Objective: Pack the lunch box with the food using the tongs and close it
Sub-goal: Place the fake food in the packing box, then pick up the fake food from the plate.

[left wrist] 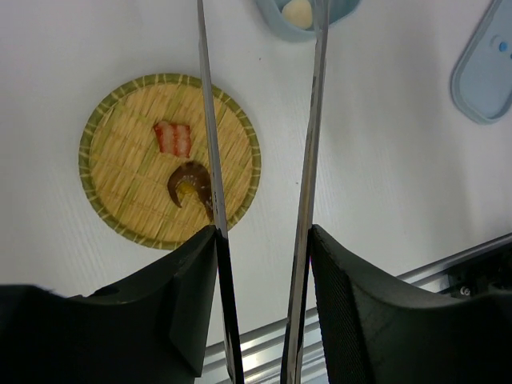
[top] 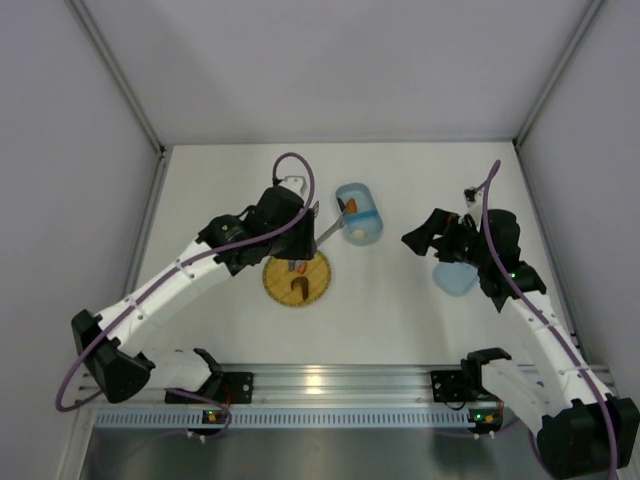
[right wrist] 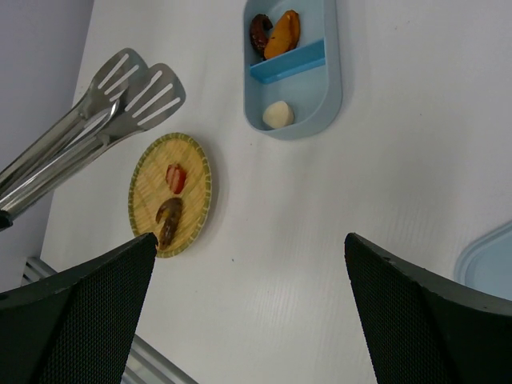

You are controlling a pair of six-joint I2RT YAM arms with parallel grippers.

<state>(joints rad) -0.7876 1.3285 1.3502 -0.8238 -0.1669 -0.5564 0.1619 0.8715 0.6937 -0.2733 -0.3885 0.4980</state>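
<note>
**A:** Where is free room on the surface [top: 390, 325]?

**B:** The widest bare part is in the middle, between the plate [top: 296, 279] and the lid [top: 453, 280], down to the near rail [top: 330, 380]. The far strip behind the lunch box [top: 358, 212] is bare too.

**A:** What stands in the way?

**B:** The tongs [top: 325, 232] run slantwise from the left gripper [left wrist: 262, 240], over the plate's far edge, toward the box. So they cross that gap. The left arm [top: 170, 275] lies across the left side, and the right arm [top: 530, 310] hangs over the lid. The walls [top: 60, 150] close the left, right and far sides.

**A:** And the box itself?

**B:** It is open on top, and its right side is free.
</note>
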